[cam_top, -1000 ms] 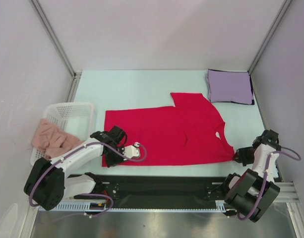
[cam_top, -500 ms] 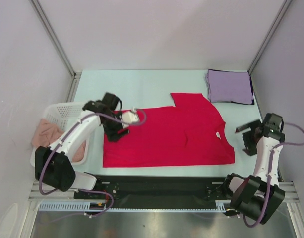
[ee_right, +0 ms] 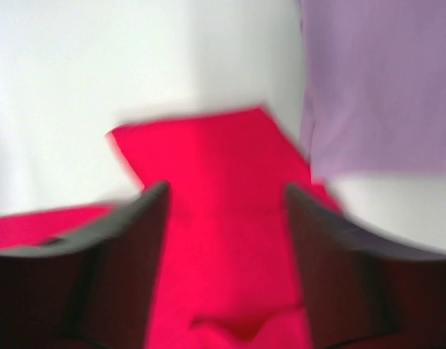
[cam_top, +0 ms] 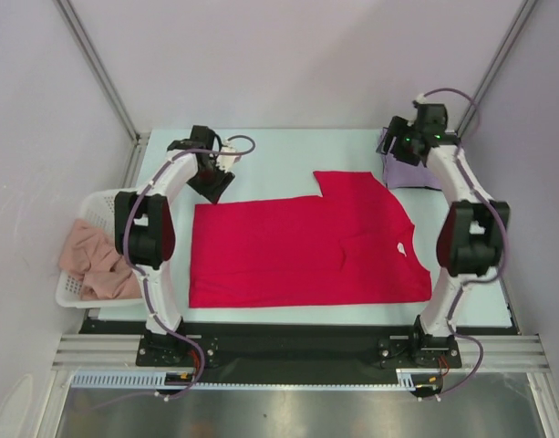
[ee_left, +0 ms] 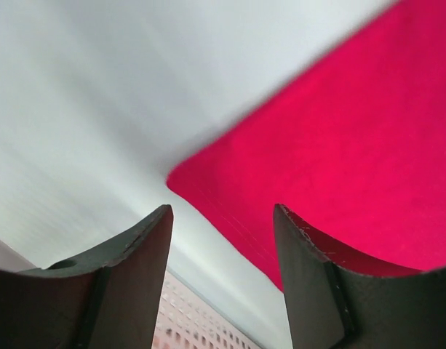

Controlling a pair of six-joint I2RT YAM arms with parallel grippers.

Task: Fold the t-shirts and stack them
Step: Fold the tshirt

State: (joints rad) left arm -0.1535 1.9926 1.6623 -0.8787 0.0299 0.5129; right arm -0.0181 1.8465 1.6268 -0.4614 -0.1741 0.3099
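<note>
A crimson-red t-shirt [cam_top: 306, 251] lies spread flat across the middle of the table, one sleeve [cam_top: 347, 182] pointing to the back. The lavender t-shirt [cam_top: 429, 169] is a folded square at the back right. My left gripper [cam_top: 210, 185] hovers open just beyond the red shirt's far-left corner; in the left wrist view that corner [ee_left: 317, 145] lies ahead of the left gripper [ee_left: 223, 218], nothing between the fingers. My right gripper [cam_top: 397, 146] hangs open over the lavender shirt's left edge. The blurred right wrist view shows the right gripper [ee_right: 226, 193] over the red sleeve [ee_right: 208, 156], beside the lavender cloth [ee_right: 375, 87].
A white mesh basket [cam_top: 101, 212] holding pinkish cloth [cam_top: 92, 260] sits at the table's left edge; its mesh [ee_left: 201, 320] shows low in the left wrist view. Grey walls and metal posts enclose the table. A black rail [cam_top: 297, 342] runs along the near edge.
Both grippers let go of the red shirt's near edge and opened. Both arms swung from the near edge to the back of the table. The red shirt now lies flat.
</note>
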